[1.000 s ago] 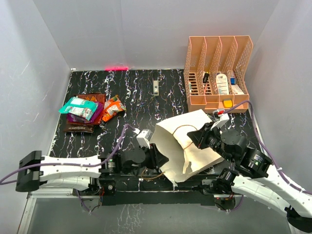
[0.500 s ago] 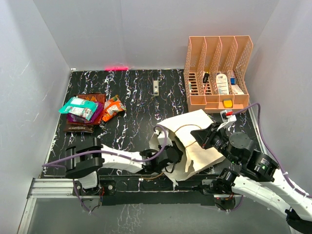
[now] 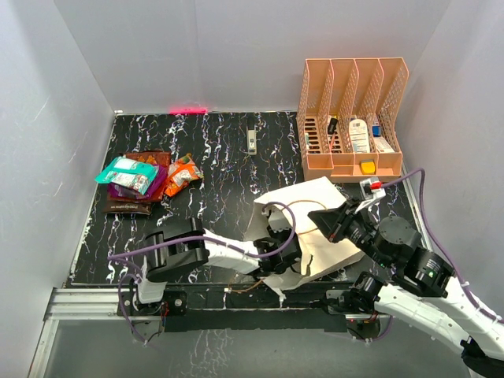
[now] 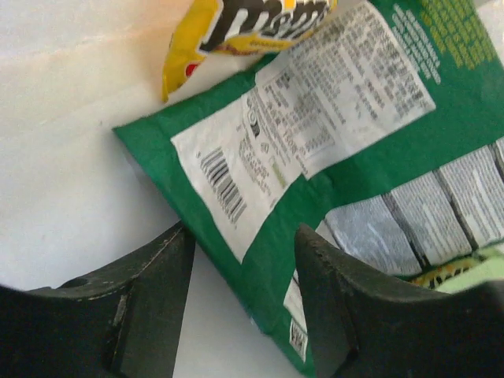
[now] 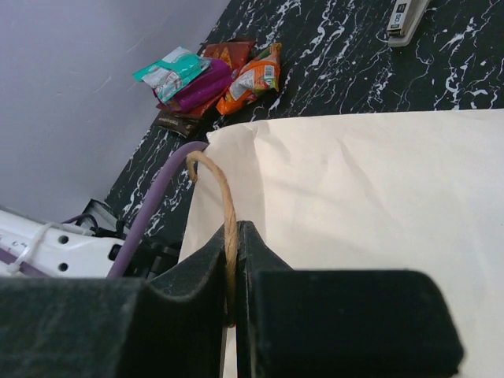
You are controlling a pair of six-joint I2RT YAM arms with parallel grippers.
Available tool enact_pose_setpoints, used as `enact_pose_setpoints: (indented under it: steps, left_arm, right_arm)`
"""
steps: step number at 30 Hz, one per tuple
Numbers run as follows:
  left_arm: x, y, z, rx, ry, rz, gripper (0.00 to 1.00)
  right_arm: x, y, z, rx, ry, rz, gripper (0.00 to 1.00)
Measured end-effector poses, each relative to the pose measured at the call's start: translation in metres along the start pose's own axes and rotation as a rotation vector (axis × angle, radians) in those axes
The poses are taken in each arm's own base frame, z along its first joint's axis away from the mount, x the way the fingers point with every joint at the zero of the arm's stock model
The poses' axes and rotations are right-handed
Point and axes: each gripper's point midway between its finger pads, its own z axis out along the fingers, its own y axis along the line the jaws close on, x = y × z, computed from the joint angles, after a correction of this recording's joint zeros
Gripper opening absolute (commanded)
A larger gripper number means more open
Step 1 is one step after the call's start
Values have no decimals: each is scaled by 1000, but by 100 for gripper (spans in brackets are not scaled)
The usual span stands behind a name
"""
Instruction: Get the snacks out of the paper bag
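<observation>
The paper bag (image 3: 319,206) lies on its side near the front of the table, mouth toward the left arm. My right gripper (image 5: 239,236) is shut on its brown cord handle (image 5: 225,206) and holds the top wall up. My left arm (image 3: 236,250) reaches into the bag's mouth, so in the top view its gripper is hidden. Inside, my left gripper (image 4: 244,268) is open, with the corner of a green snack packet (image 4: 346,157) between its fingers. A yellow packet (image 4: 236,24) lies beyond it. Several snacks (image 3: 146,179) sit piled at the table's left.
A peach mesh organiser (image 3: 352,118) with small bottles stands at the back right. A small grey stapler-like object (image 3: 251,141) lies at the back centre. The side walls close in left and right.
My left arm has swung right and pushed its gripper into the bag's mouth, and its jaws have widened. The right gripper has kept the handle and shifted slightly right.
</observation>
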Motion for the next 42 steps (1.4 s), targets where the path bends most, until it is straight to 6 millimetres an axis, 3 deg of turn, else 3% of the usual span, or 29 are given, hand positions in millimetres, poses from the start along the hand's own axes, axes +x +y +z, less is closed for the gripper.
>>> enact_pose_setpoints:
  steps: [6,12,17,21,24,29,35,39,42]
  left_arm:
    - [-15,0,25,-22,-39,-16,1]
    - [-30,1,20,-5,-31,22,0]
    - [-59,0,-27,97,9,47,0]
    - [-85,-13,-66,211,30,25,0]
    - [-90,-15,-87,278,67,23,0]
    - [-85,3,-114,322,145,64,0]
    - [-105,9,-151,379,174,137,0]
    - [-136,13,-182,402,152,188,0]
    - [-174,8,-211,431,94,207,0]
  right_arm:
    - [-7,4,-8,-28,-30,11,7]
    - [-6,2,-11,-18,-19,1,7]
    - [-7,2,-13,-19,-15,-29,7]
    - [-7,0,-15,-9,-2,-53,7]
    - [-7,-4,-17,9,2,-67,7]
    - [-14,-10,-27,22,-41,-67,7]
    - [-20,-14,-31,39,-75,-64,8]
    - [-20,-15,-31,45,-75,-66,8]
    - [-20,-15,-31,47,-76,-66,8]
